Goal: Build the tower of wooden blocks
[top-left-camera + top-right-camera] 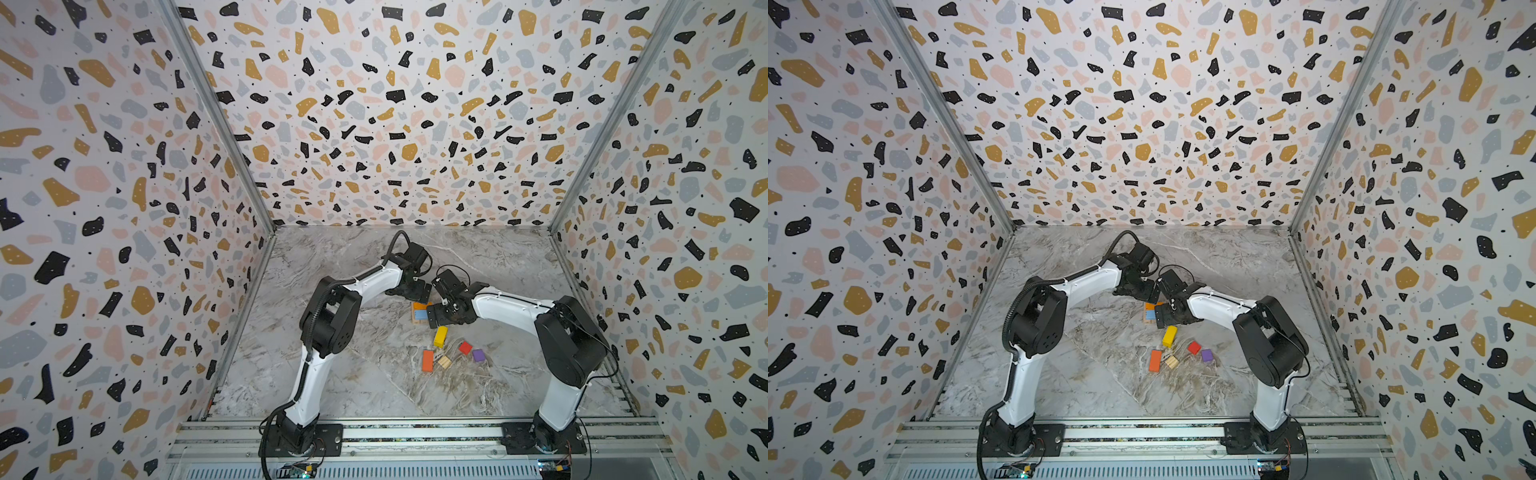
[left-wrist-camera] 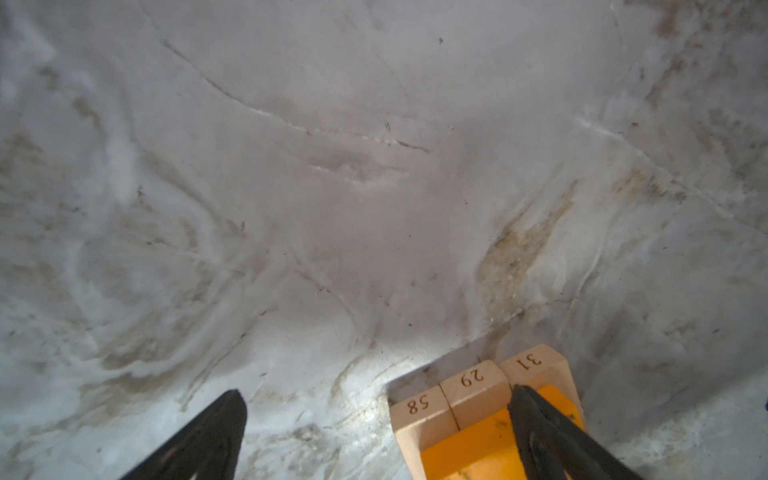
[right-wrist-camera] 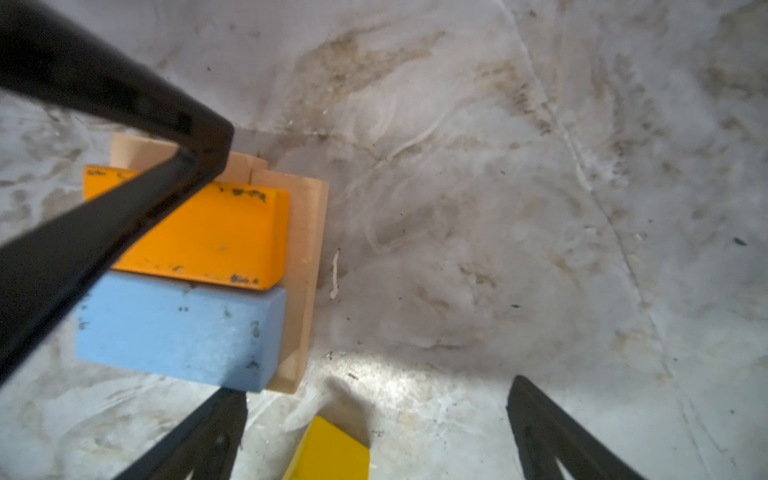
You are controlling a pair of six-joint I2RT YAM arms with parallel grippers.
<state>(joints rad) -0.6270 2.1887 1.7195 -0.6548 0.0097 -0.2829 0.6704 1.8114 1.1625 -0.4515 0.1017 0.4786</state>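
The tower (image 1: 419, 313) (image 1: 1150, 314) is a low pile in both top views. Its base is three plain tan blocks (image 2: 473, 388) side by side, numbered on their ends. An orange block (image 3: 208, 232) and a light blue block (image 3: 178, 328) lie next to each other on that base. My left gripper (image 2: 376, 415) (image 1: 419, 296) is open at the pile's far side, one finger (image 2: 540, 432) over the orange block. My right gripper (image 3: 376, 415) (image 1: 434, 318) is open just right of the pile, empty. A yellow block (image 3: 332, 453) (image 1: 440, 336) lies on the table below its jaws.
Loose on the marble table in front of the tower lie an orange oblong (image 1: 427, 360), a tan cube (image 1: 444, 362), a red cube (image 1: 465, 347) and a purple cube (image 1: 478, 355). Patterned walls enclose the table on three sides.
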